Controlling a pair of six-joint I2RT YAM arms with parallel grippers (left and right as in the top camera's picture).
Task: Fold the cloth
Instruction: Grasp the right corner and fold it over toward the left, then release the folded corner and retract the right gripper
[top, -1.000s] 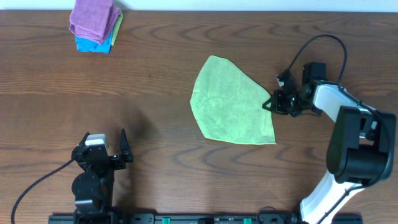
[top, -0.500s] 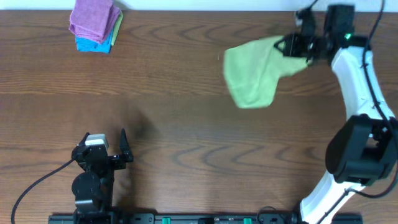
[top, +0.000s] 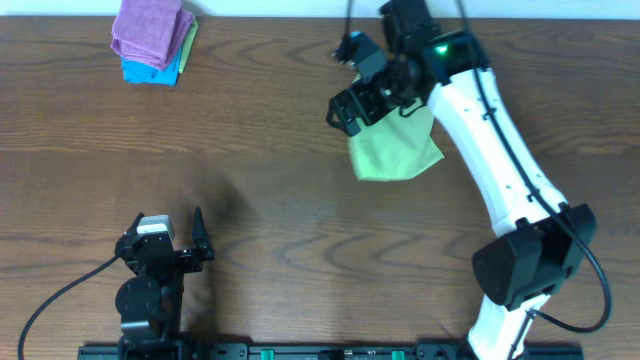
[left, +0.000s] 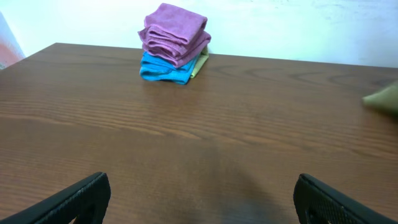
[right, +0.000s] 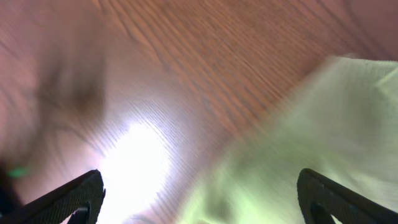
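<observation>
The light lime-green cloth (top: 393, 152) is bunched into a small heap at the back of the table, right of centre, its upper part hidden under the right arm. My right gripper (top: 352, 106) hangs just over the heap's upper left edge. In the right wrist view the cloth (right: 305, 137) is a blurred green area below my right gripper (right: 199, 193), whose fingers stand wide apart with part of the cloth showing between them. My left gripper (top: 172, 243) rests open near the front left edge; in its wrist view (left: 199, 190) only bare wood lies between the fingers, and the cloth (left: 382, 99) shows at the far right.
A stack of folded cloths sits at the back left corner, a purple one (top: 150, 28) on a bright blue one (top: 150, 68). The left wrist view shows the same purple (left: 174, 32) and blue (left: 163, 67) stack. A lamp glare (right: 134, 165) shines on the wood.
The right arm swung from the right side to the back and leftward, dragging the cloth with it. Its jaws, shut on the cloth before, now stand open. The left arm has not moved.
</observation>
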